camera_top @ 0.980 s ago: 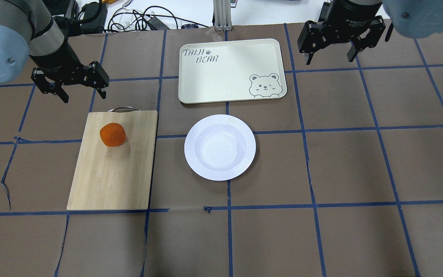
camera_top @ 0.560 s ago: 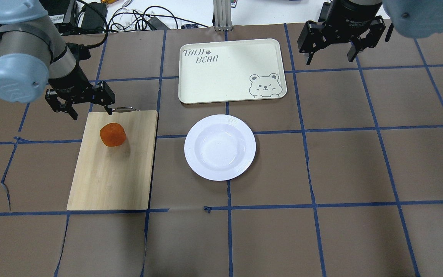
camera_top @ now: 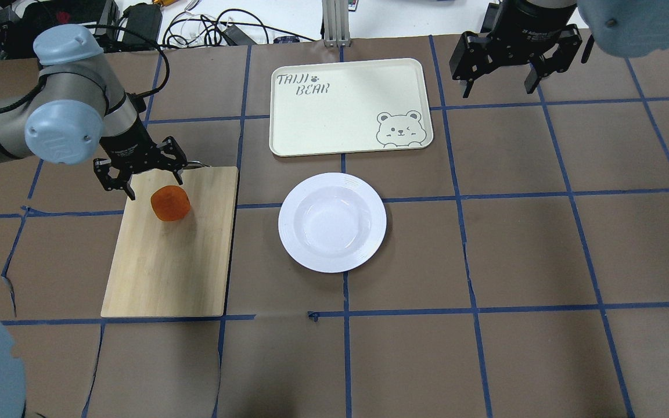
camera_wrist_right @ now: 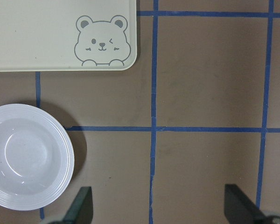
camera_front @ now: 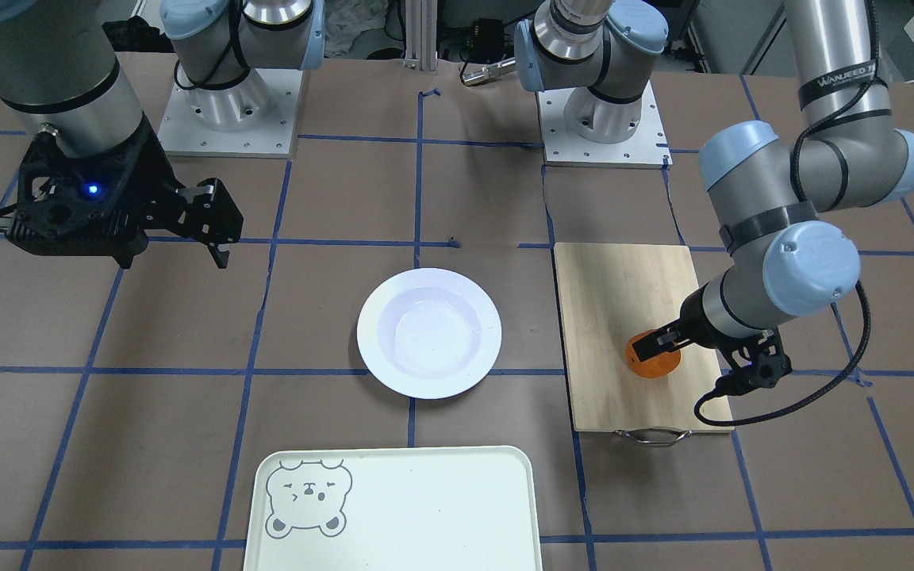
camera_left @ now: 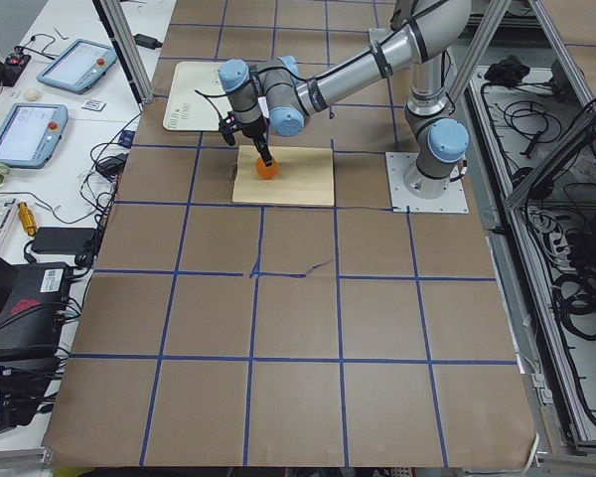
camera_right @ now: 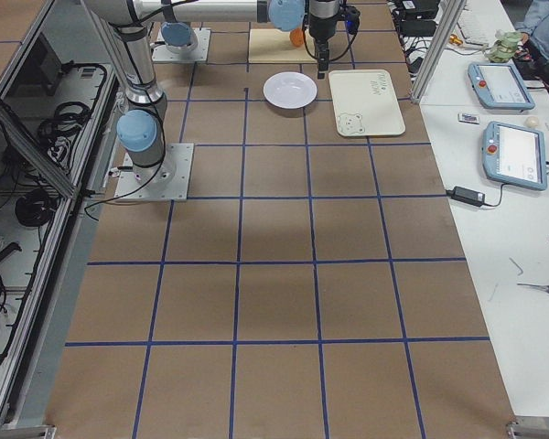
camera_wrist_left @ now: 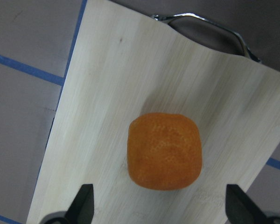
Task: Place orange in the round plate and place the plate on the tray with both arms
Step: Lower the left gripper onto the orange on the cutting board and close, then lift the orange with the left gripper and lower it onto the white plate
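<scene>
The orange (camera_top: pixel 170 203) (camera_wrist_left: pixel 164 150) lies on the far part of a bamboo cutting board (camera_top: pixel 166 267). My left gripper (camera_top: pixel 156 189) (camera_wrist_left: pixel 161 205) hangs open just over it, fingertips spread wider than the fruit and touching nothing. The white round plate (camera_top: pixel 363 197) (camera_front: pixel 378 317) sits on the table mid-scene with nothing in it. Beyond it lies the pale tray (camera_top: pixel 346 98) (camera_wrist_right: pixel 37 32) with its bear face, also bare. My right gripper (camera_top: pixel 497 87) (camera_wrist_right: pixel 159 205) is open, raised to the right of the tray.
The board's metal handle (camera_top: pixel 186 165) points toward the table's far side. Cables and power bricks (camera_top: pixel 207 29) lie past the far edge. Brown paper with blue tape lines covers the table.
My left arm has come down over the board, so its open fingers now straddle the orange. The right arm has not moved.
</scene>
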Available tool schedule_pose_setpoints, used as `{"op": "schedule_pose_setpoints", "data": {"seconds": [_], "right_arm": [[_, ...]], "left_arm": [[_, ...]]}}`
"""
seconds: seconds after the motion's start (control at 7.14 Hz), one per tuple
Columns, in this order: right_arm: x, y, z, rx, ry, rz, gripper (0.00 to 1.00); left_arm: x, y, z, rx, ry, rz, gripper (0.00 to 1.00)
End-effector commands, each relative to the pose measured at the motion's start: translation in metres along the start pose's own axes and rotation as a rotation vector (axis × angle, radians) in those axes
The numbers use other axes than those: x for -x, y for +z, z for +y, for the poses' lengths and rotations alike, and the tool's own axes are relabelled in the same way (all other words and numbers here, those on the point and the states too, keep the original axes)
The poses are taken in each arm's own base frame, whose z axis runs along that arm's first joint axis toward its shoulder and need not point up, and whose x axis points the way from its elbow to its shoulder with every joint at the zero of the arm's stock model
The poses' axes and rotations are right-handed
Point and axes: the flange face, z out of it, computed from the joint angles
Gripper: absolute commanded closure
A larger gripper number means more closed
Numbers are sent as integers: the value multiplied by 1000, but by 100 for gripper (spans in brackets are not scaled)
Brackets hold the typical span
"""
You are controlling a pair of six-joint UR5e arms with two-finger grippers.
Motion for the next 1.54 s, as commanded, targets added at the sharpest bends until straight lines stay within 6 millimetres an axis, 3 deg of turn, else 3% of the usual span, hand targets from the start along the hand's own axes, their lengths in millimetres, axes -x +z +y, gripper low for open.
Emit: {"op": "schedule_pose_setpoints", "data": {"seconds": [0.0, 0.28, 0.56, 0.7, 0.84, 0.98, 1.12, 1.26, 1.4], "right_arm": [[0, 1, -1, 0, 1, 0, 0], [0, 1, -1, 2, 1, 0, 0], [1, 2, -1, 3, -1, -2, 0], [1, 2, -1, 3, -1, -2, 0], [2, 2, -1, 3, -1, -2, 0], [2, 2, -1, 3, -1, -2, 0], [2, 1, 0, 0, -1, -2, 0], [1, 2, -1, 3, 1, -2, 0], [1, 2, -1, 3, 1, -2, 0]], "left_arm": [[-4, 25, -10, 30, -2, -5, 0], [-5, 38, -12, 53, -2, -8, 1], [-5, 36, -15, 45, -4, -9, 99], [-6, 30, -19, 30, -24, -4, 100], [-4, 8, -16, -7, -57, -8, 100], [-22, -13, -14, -42, -97, 9, 100], [-68, -41, 7, -80, -109, 60, 100], [-127, -60, 46, -100, -103, 106, 100], [-173, -45, 73, -68, -159, 124, 100]]}}
